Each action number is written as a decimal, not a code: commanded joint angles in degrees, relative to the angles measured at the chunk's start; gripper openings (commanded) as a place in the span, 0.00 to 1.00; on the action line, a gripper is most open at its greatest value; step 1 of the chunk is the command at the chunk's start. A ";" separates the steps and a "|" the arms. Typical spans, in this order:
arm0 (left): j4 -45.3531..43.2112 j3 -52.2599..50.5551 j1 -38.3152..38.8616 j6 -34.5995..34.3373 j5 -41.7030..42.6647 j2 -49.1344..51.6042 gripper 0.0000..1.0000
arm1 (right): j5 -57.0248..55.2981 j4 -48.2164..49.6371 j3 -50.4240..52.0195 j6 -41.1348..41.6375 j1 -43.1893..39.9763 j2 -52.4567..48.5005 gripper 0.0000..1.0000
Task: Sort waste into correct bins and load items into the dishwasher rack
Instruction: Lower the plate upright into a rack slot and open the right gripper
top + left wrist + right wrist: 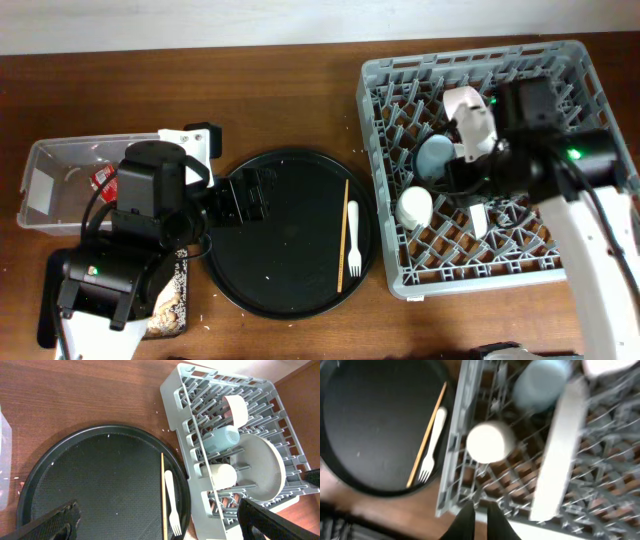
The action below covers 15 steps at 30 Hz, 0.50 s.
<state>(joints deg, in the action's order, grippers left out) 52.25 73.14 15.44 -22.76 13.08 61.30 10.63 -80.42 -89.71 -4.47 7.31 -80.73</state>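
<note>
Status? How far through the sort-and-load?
Done: cream cup, blue cup, bowl and plate sit in the rack; wrapper lies in the clear tub, scraps in the black bin. In hand: nothing; left gripper is open over the round tray. Left: fork and chopstick there.

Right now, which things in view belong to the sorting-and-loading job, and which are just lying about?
Job:
- rack, holding the cream cup, blue cup, bowl and plate
- fork and chopstick, not yet loaded
- clear tub, holding the red wrapper
- food scraps

Lying about:
- round black tray, under the fork and chopstick
- table
</note>
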 commanded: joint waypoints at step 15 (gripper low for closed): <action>-0.09 0.96 -0.22 0.52 -0.42 -0.15 0.99 | -29.33 2.27 5.05 14.69 -2.36 -7.41 0.22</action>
<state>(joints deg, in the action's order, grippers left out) 52.27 73.14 15.44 -22.74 13.08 61.30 -15.35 -78.50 -84.88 8.99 7.20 -87.92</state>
